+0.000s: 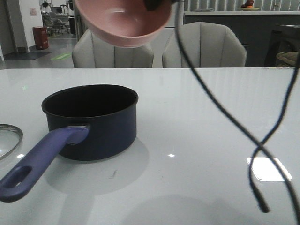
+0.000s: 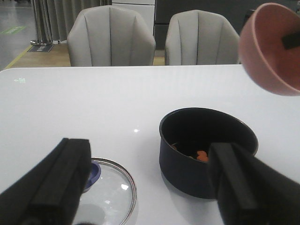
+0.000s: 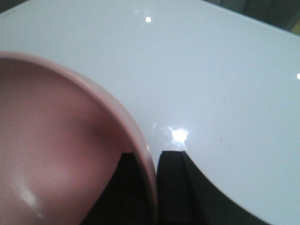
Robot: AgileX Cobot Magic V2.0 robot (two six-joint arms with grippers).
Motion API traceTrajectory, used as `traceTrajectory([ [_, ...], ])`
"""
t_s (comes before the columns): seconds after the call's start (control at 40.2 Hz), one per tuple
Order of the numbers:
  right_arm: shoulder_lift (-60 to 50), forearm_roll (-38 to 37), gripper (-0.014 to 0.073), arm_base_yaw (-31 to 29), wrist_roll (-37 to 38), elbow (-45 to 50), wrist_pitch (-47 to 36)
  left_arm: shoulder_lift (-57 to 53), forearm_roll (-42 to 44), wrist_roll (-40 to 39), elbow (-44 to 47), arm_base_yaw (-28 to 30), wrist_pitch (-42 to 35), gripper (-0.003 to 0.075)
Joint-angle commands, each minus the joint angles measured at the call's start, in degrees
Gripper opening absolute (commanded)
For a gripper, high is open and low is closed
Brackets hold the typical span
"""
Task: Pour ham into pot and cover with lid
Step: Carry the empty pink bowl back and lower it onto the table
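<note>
High above the pot (image 1: pixel 93 119), at the top edge of the front view, the pink bowl (image 1: pixel 124 21) hangs tilted in the air, its opening turned partly toward the camera and nothing visible inside it. The right tool (image 3: pixel 154 180) is pinching the bowl's rim, one finger inside the wall and one outside, as the right wrist view shows. The pot stands upright on the white tabletop (image 1: pixel 206 117), its long purple-blue handle (image 1: pixel 40 159) reaching toward the near left edge. From the left wrist view, a few orange-pink chunks of ham (image 2: pixel 201 156) lie on the black bottom of the pot. The lid (image 2: pixel 110 190) lies flat on the tabletop just beside the pot on the robot's left, knob (image 2: pixel 93 173) up, apart from the pot wall. The left tool (image 2: pixel 150 180) hovers over the near side of the lid and pot with its fingers spread wide, holding nothing. Two grey chairs (image 1: pixel 204 44) stand behind the far edge of the tabletop, and dark cables (image 1: pixel 220 112) hang across the right of the front view.
</note>
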Motion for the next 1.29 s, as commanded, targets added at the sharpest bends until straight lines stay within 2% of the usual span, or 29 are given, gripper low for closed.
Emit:
traceTrajectory([
  [0.0,-4.17,1.06,0.0137,-4.31,1.4,-2.03,6.14,0.52,-0.19,-0.02,-1.6,-0.34,-4.3,0.0552],
  [0.249,-3.96,1.37,0.0137,-17.02,2.08,-1.49,22.09,0.52,-0.19,-0.02,-1.6,-0.34,-4.3,0.0553],
  [0.423,-3.63,1.64,0.0137,-24.9,2.08,-1.45,26.08,0.52,-0.19,-0.02,-1.6,-0.34,-4.3,0.0553],
  [0.572,-0.8,2.07,0.0137,-29.25,2.02,-1.45,29.74,0.52,-0.19,-0.02,-1.6,-0.34,-4.3,0.0553],
  [0.97,10.08,2.78,0.0137,-29.71,1.84,-1.45,25.99,0.52,-0.19,-0.02,-1.6,-0.34,-4.3,0.0553],
  [1.269,14.73,6.14,0.014,-29.51,1.84,-1.45,25.53,0.52,-0.19,-0.02,-1.6,-0.34,-4.3,0.0553],
])
